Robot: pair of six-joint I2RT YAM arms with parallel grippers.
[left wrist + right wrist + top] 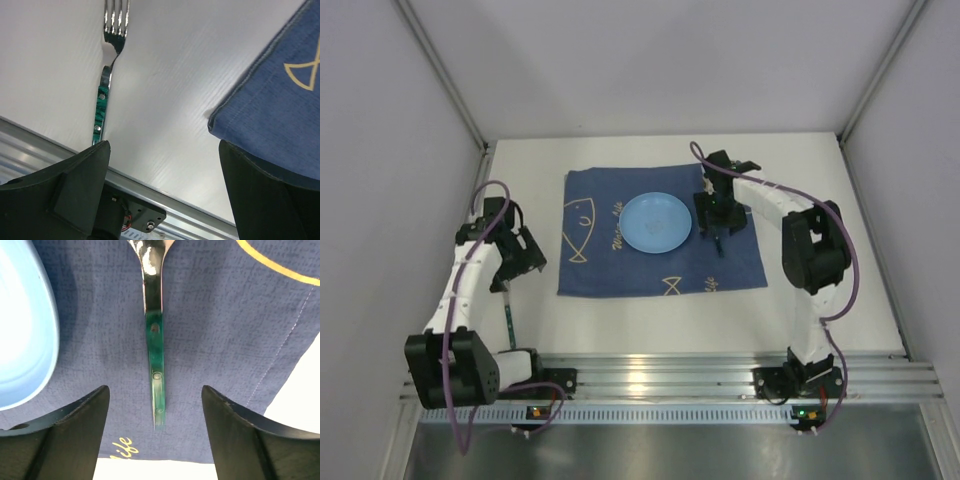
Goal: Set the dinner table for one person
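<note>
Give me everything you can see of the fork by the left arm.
The fork has shiny metal tines and neck and a green marbled handle with small metal rivets. It lies flat on the bare white dinner table, left of the blue mat and apart from it, with its handle pointing to the near edge. The left end effector hangs open by the tines end, not touching it.

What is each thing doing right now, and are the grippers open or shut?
Fork: lying flat on the dinner table, beside the mat, unheld.
Green-handled utensil: lying flat on the mat, right of the plate.
Plate: upright on the mat, empty.
Mat: spread flat.
Left gripper: open, empty.
Right gripper: open, empty, straddling the utensil handle.
</note>
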